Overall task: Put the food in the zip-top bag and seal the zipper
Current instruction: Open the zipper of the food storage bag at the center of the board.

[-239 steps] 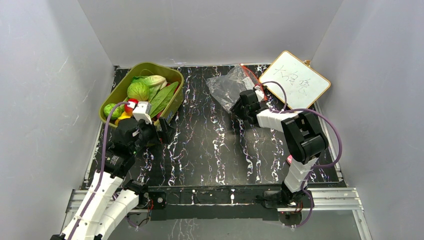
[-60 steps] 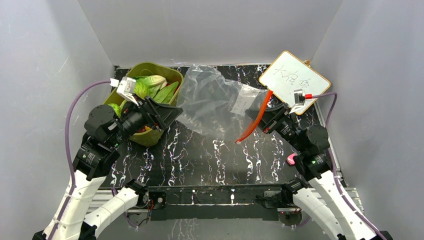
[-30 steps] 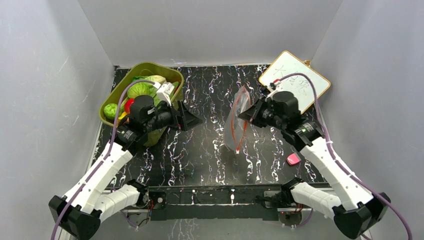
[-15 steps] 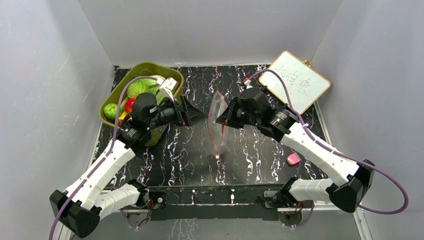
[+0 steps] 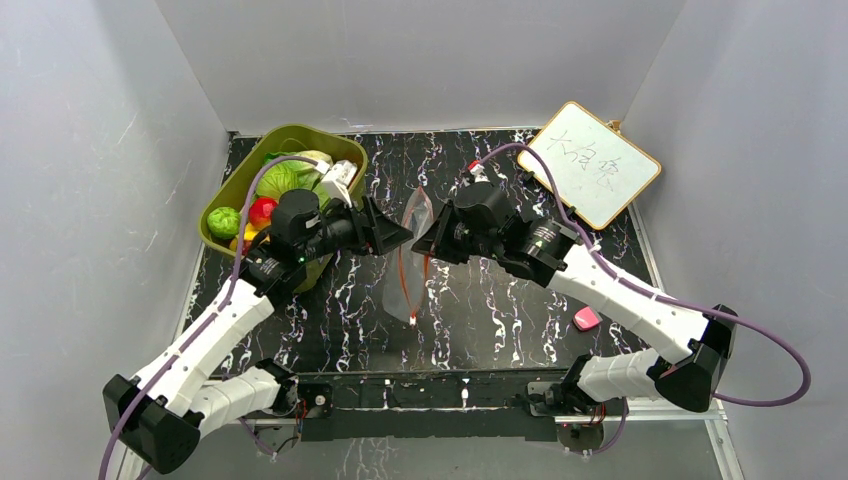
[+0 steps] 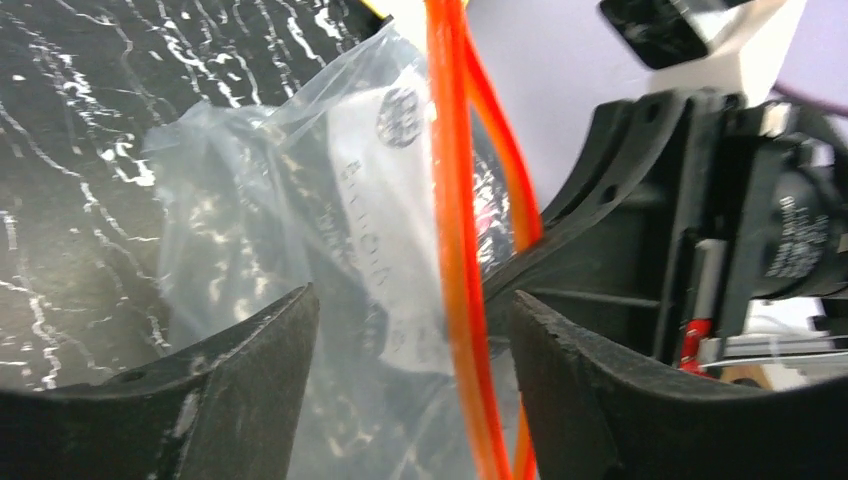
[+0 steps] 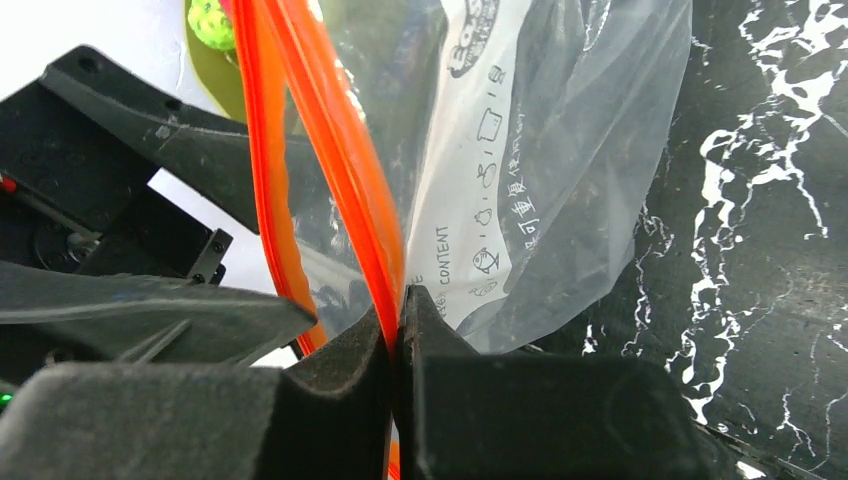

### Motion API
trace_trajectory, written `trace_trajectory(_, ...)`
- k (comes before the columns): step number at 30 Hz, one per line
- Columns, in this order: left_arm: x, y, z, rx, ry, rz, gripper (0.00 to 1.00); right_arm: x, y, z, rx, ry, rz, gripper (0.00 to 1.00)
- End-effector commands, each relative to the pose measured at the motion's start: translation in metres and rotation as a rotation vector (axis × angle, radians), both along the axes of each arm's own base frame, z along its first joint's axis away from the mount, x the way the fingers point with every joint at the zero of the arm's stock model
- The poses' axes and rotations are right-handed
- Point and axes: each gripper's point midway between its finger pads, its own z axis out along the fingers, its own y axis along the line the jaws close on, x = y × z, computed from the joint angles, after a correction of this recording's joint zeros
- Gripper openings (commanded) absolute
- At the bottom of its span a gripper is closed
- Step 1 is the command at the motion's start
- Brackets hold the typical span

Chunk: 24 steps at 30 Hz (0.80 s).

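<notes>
While the right claw (image 7: 398,330) is clamped fully shut on the mouth edge of the bag (image 7: 560,150), the bag hangs in the air over the middle of the table (image 5: 500,310), between the two arms. Its long axis runs roughly up and down, and the orange zipper (image 7: 330,130) drops along the side that faces the left arm.

From the left wrist view, the left claw (image 6: 412,300) stands wide open with nothing in it. The zipper strip runs straight through the gap between its fingers, nearer the right-hand finger, and touches neither as far as I can tell. So the bag lies directly ahead of this claw, strip edge-on and at right angles to the closing line, which seems to be what the next grip needs. The two lips of the mouth look slightly parted in the right wrist view (which lip the left fingers would catch is not clear).

All the food (image 5: 280,180) sits in the green tub (image 5: 228,190) at the back left, well apart from the bag and behind the left wrist. None appears to be bagged yet, and the mouth likely has to be pulled open first.
</notes>
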Motion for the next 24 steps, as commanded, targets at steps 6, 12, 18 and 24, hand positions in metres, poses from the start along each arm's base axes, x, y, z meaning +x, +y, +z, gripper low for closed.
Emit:
trace_trajectory(6, -0.003, 0.007, -0.027, 0.093, -0.040, -0.022, 0.14, 0.022, -0.021, 0.026, -0.058, -0.109, -0.130, 0.00)
trace_trajectory(12, 0.001, 0.011, -0.015, 0.099, -0.055, 0.013, 0.00, 0.032, -0.058, 0.017, -0.219, -0.156, -0.240, 0.00)
trace_trajectory(18, 0.012, 0.038, -0.032, 0.249, -0.018, 0.145, 0.00, 0.037, -0.147, 0.020, -0.596, -0.212, -0.453, 0.00)
trace_trajectory(24, 0.012, 0.034, -0.041, 0.245, 0.003, 0.127, 0.00, 0.029, -0.156, 0.009, -0.612, -0.194, -0.457, 0.00)
